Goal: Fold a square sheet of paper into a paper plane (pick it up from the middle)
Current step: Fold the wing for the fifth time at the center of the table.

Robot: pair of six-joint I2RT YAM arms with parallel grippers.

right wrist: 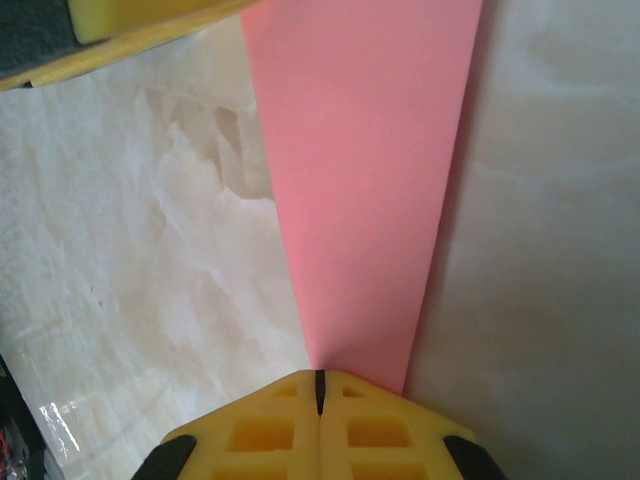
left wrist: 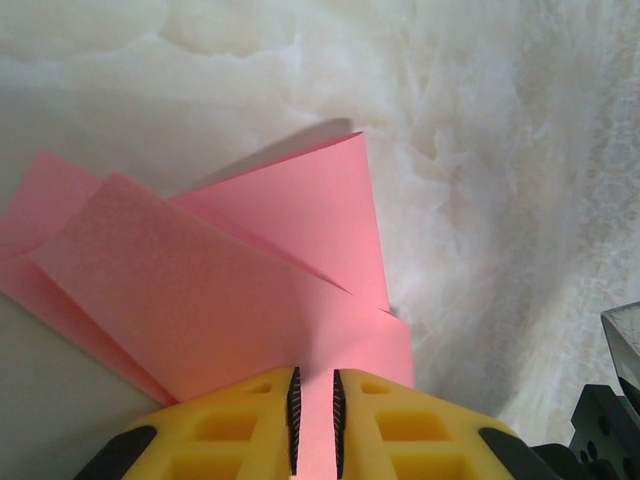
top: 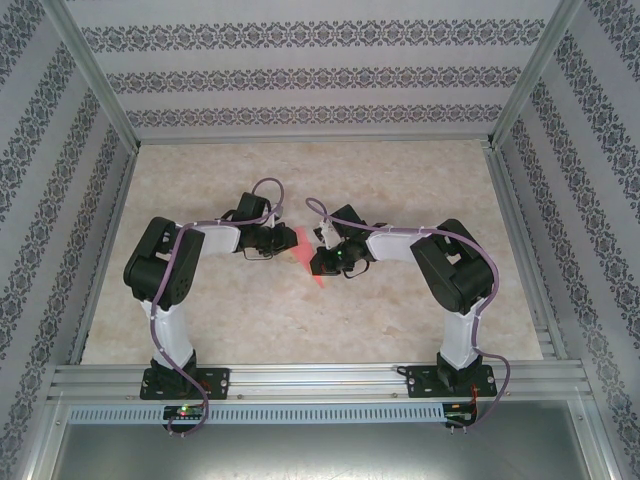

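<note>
At the centre of the pale marbled counter (top: 400, 180), between the two arms, we find the thin salmon-pink sheet of paper (top: 302, 240).

**Progress.** The sheet is no longer flat and square. The left wrist view shows several overlapping flaps with slanted folded edges, one flap standing up off the counter. We judge the early folds as made. A slim dart with a centre crease and spread wings is not yet formed, so the closing folds remain.

**Grippers.**
- The left gripper (left wrist: 315, 385) has its jaws a narrow slit apart, and pink paper shows within the slit. We cannot tell whether the pads actually pinch it.
- The right gripper (right wrist: 320, 380) is fully closed, and the narrow end of the sheet runs into its seam. We judge it to be clamping that end.

**Orientation.** In the right wrist view the sheet forms a long band running straight away from the closed jaws and widening with distance. In the top view the pink shape tapers to a tip toward the near edge. Its long axis runs diagonally, from beside the left gripper down to that tip.
</note>
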